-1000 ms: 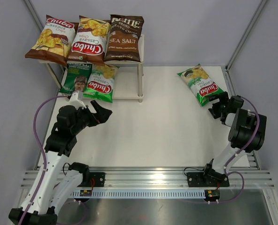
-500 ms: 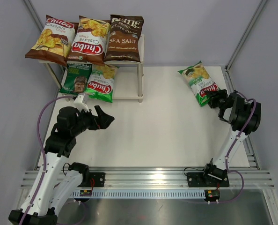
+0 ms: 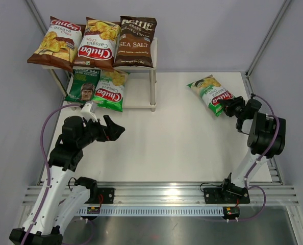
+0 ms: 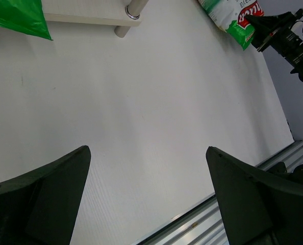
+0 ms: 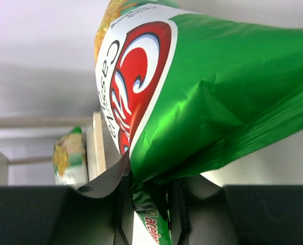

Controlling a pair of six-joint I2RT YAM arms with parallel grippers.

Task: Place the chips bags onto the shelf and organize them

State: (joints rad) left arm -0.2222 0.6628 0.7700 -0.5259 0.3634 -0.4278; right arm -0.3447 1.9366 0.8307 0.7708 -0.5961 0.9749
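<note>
On the shelf (image 3: 141,100) the top board carries two brown Chuba chips bags (image 3: 54,43) (image 3: 97,45) and a dark Kettle Sea Salt bag (image 3: 135,42). The lower board holds a dark green bag with a face (image 3: 83,85) and a green Chuba bag (image 3: 109,90). Another green Chuba bag (image 3: 208,92) (image 5: 202,87) lies at the right of the table. My right gripper (image 3: 227,105) (image 5: 149,194) is shut on that bag's near end, the foil crumpled between the jaws. Over the left of the table hangs my left gripper (image 3: 116,130) (image 4: 147,149), open with nothing in it.
An aluminium rail (image 3: 161,194) runs along the near table edge, where both arm bases sit. Grey enclosure walls and slanted frame posts (image 3: 266,38) close off the back and sides. The shelf's front right leg (image 4: 131,13) stands on the white tabletop.
The right gripper moved up to the green bag and closed on its near end. The bag has shifted left. The left arm has barely moved.
</note>
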